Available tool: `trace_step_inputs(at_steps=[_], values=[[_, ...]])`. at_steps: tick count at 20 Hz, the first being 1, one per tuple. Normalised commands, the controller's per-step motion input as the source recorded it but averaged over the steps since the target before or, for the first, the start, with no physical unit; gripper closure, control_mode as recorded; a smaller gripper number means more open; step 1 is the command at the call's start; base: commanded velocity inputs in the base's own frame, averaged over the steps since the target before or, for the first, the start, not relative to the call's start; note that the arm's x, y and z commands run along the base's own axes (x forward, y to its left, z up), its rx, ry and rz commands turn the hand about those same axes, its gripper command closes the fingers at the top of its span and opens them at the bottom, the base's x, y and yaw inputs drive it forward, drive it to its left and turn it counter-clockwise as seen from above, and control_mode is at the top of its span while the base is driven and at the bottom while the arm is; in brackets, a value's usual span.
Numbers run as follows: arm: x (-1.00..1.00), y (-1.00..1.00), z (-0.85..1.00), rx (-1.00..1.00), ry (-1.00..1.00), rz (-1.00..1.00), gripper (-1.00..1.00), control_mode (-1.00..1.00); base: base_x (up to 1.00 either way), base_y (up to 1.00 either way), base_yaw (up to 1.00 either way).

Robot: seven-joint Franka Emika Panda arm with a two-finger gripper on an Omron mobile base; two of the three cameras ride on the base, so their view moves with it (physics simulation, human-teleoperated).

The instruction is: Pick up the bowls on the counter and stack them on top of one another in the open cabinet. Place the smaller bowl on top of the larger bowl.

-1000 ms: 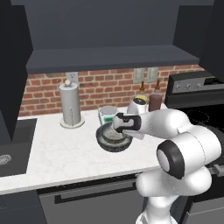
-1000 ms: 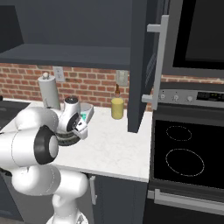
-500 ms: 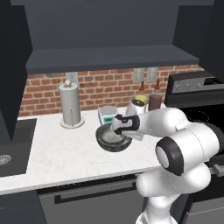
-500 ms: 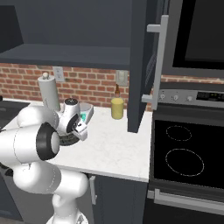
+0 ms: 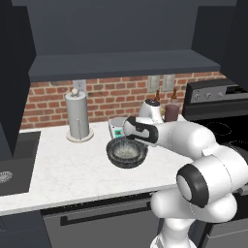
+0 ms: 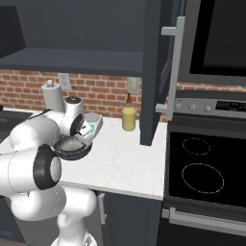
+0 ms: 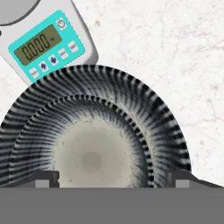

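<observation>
The larger bowl [image 5: 127, 153] [image 6: 72, 147] [image 7: 166, 127], wide, dark and ribbed with a pale speckled inside, stands on the white marbled counter [image 5: 68, 169]. A second ribbed ring shows inside it in the hand view; I cannot tell whether that is the smaller bowl. My gripper [image 5: 128, 142] [image 6: 77, 139] [image 7: 113, 179] hangs just over the bowl's inside, open, its fingertips [image 7: 46, 179] wide apart with nothing between them. The open cabinet [image 5: 121, 65] [image 6: 72, 61] is above the counter, its shelf floor bare where it shows.
A white-and-teal kitchen scale [image 5: 116, 128] [image 7: 43, 43] sits right behind the bowl. A paper towel holder [image 5: 79, 116] stands to the left, bottles [image 5: 172, 110], one of them yellow, to the right. The stovetop [image 6: 202, 168] lies right, a sink [image 5: 7, 169] left.
The jaws have gone from shut to wide open over the bowl. The arm has risen off the bowl, which has barely moved.
</observation>
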Motion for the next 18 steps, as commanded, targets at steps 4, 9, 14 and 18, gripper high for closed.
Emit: trace_step_inputs(at_steps=[4,9,14,18], values=[[-0.05,-0.21,0.32,0.00,0.09,0.00,-1.00,-1.00,0.00,0.00,0.00],[-0.08,-0.45,-0.02,0.00,0.09,0.00,-1.00,-1.00,0.00,0.00,0.00],[0.00,-0.07,-0.27,0.00,0.02,0.01,-1.00,-1.00,0.00,0.00,0.00],[0.00,0.00,-0.29,-0.02,0.00,0.02,-1.00,-1.00,0.00,0.00,0.00]])
